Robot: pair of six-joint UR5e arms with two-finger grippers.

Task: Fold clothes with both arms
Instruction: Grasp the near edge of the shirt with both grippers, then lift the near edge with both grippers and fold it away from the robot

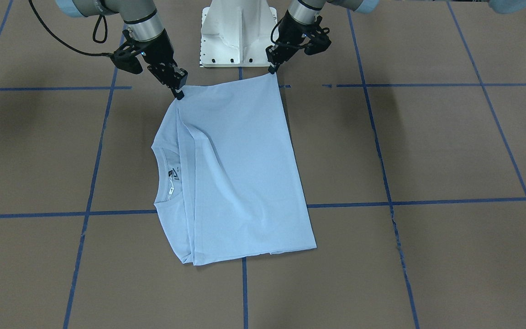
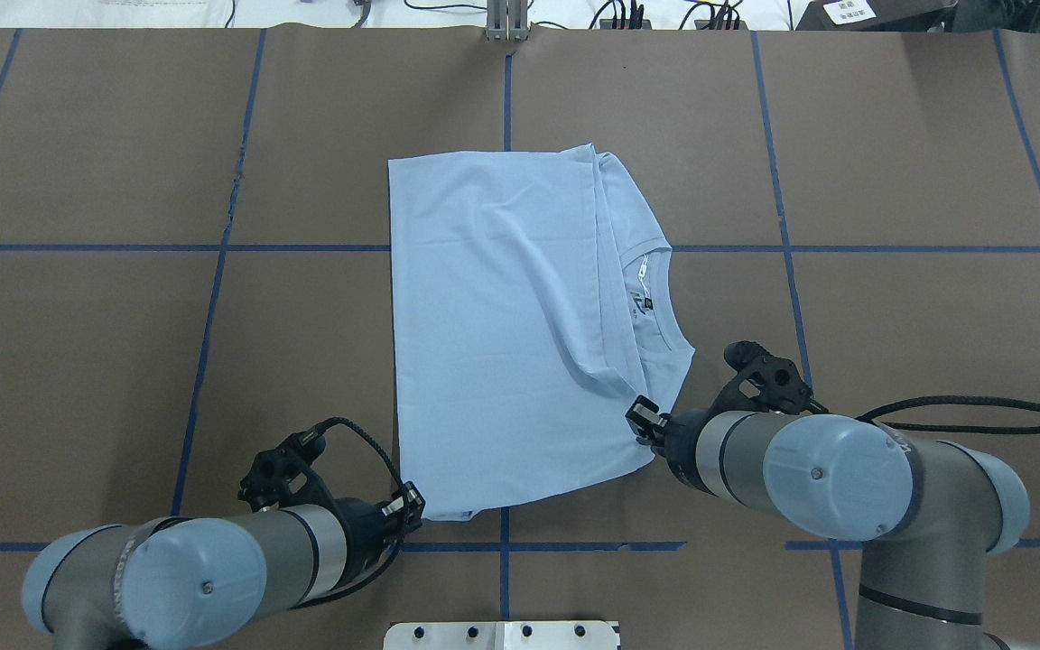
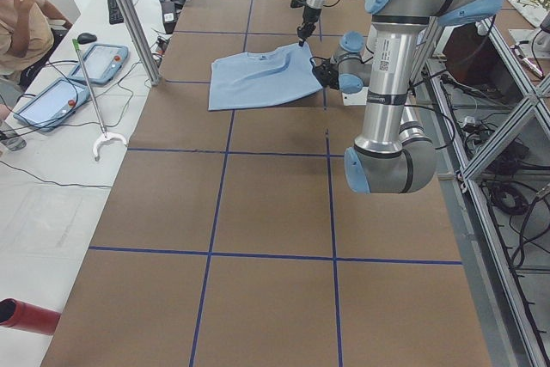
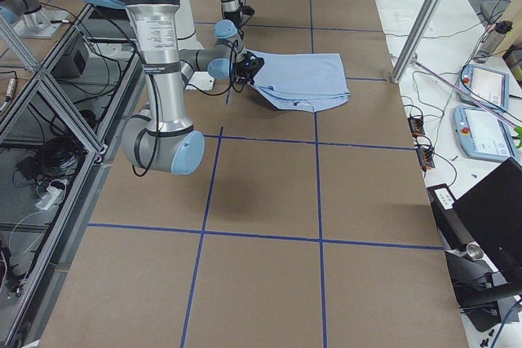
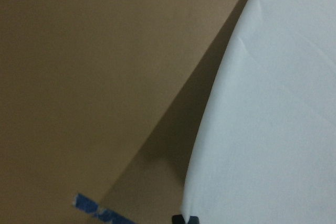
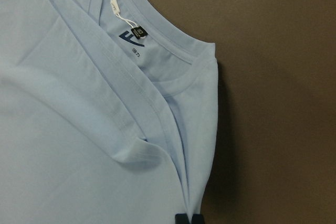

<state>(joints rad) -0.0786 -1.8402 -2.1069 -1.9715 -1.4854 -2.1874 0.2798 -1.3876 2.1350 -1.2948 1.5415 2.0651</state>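
Note:
The light blue t-shirt [image 1: 240, 173] [image 2: 502, 325] lies folded lengthwise on the brown table, its collar and dark neck label [image 6: 137, 33] showing on the robot's right side. My left gripper [image 2: 412, 510] [image 1: 272, 69] is shut on the shirt's near hem corner. That corner is raised slightly, with a shadow under it in the left wrist view, where the shirt [image 5: 278, 119] fills the right half. My right gripper [image 2: 642, 420] [image 1: 178, 93] is shut on the near shoulder corner, where folded layers of the shirt [image 6: 63, 129] bunch together. Both arms reach in low from the robot's side.
The white pedestal base [image 1: 238, 32] stands just behind the shirt's near edge. Blue tape lines [image 2: 213, 316] divide the table into squares. Off the far edge sit a person [image 3: 21, 15], tablets [image 3: 103, 62], a metal post [image 3: 129, 15] and a red cylinder [image 3: 26, 315].

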